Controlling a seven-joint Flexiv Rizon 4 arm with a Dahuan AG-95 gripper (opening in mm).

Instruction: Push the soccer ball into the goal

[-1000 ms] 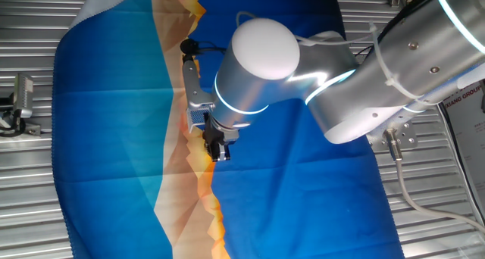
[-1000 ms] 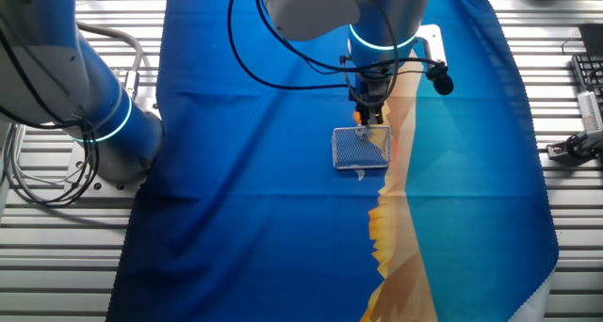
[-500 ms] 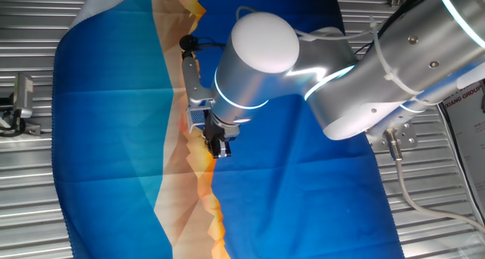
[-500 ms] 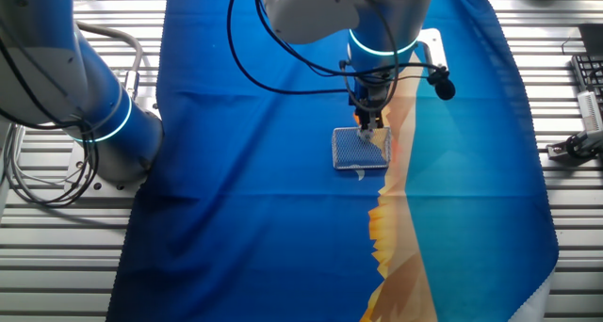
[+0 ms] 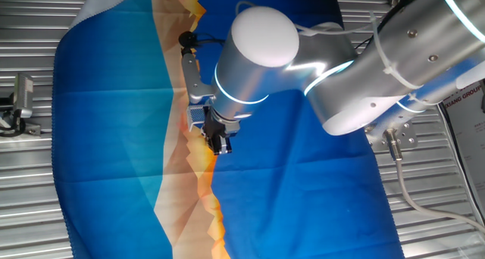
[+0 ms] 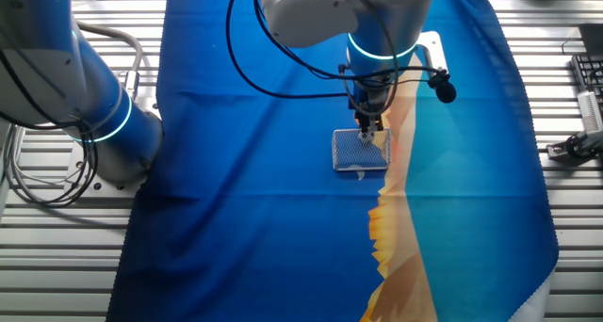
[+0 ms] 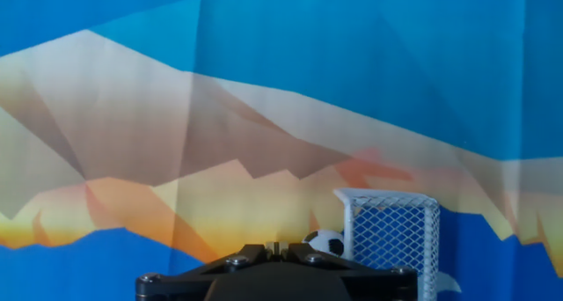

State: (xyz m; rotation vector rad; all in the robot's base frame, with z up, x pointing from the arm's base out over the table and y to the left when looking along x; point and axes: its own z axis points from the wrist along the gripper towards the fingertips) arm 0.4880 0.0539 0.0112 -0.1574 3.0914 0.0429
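In the hand view the soccer ball (image 7: pixel 327 242), white with black patches, rests on the cloth against the left post of the goal (image 7: pixel 385 196), a small white frame with pale mesh. My gripper (image 7: pixel 274 246) fills the bottom edge, shut and empty, just left of and nearer than the ball. In the other fixed view the gripper (image 6: pixel 370 132) points down at the top edge of the goal (image 6: pixel 358 152); the ball shows there at the fingertips. In one fixed view the gripper (image 5: pixel 220 145) hangs under the wrist, the goal shows partly just left of it, and the ball is hidden.
A blue cloth (image 6: pixel 264 190) with a tan and orange mountain band covers the slatted metal table (image 6: pixel 584 228). A second arm's base (image 6: pixel 104 115) stands at the left. A metal fixture (image 5: pixel 21 100) sits off the cloth's left side.
The gripper has crept a little toward the goal's top edge; its tip now overlaps the frame in the other fixed view. The goal has stayed put.
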